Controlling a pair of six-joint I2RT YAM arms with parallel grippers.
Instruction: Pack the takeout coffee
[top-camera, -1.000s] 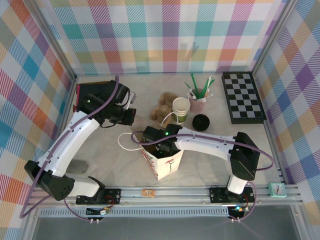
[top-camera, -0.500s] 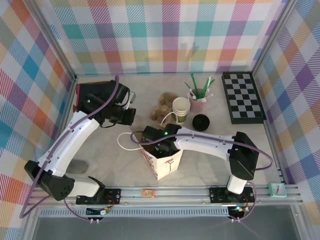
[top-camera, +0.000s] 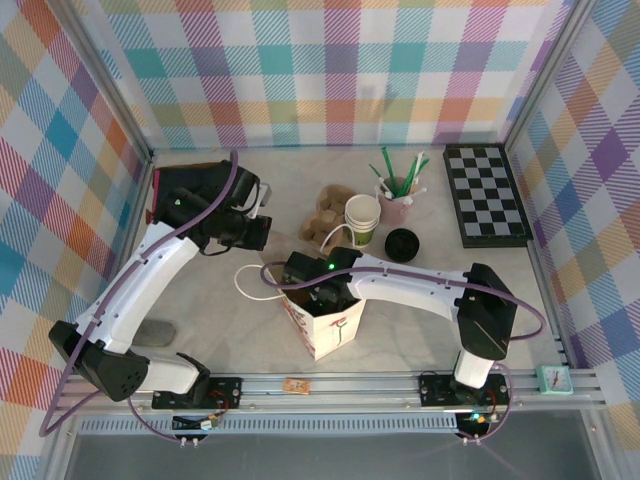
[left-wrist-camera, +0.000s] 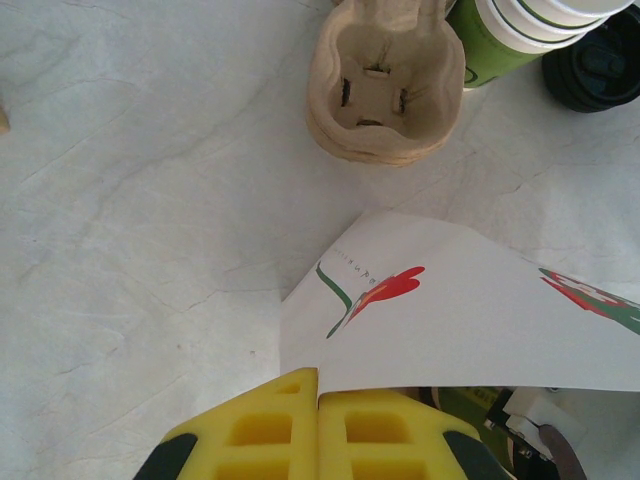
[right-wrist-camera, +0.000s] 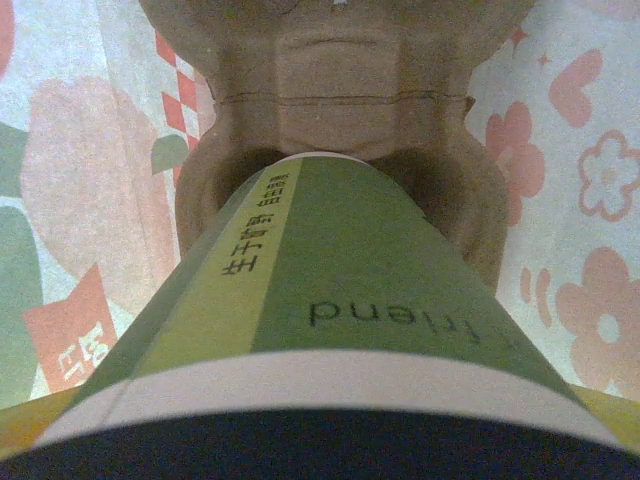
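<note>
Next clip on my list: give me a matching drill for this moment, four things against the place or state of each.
Things:
1. green paper takeout coffee cup
2. flat black round plastic lid
3. black-and-white checkerboard
4. left hand

Place or state:
A. yellow fingers shut together
B. lying just right of the white-and-green stack of paper cups
C. at the far right, near the back
D. seated in a brown pulp carrier

Pairs: 1-D, 2-B, 3-C, 4-A

Pastel plaid walls (top-camera: 340, 70) around a pale marbled tabletop (top-camera: 240, 330), aluminium rail (top-camera: 380, 381) in front.
</note>
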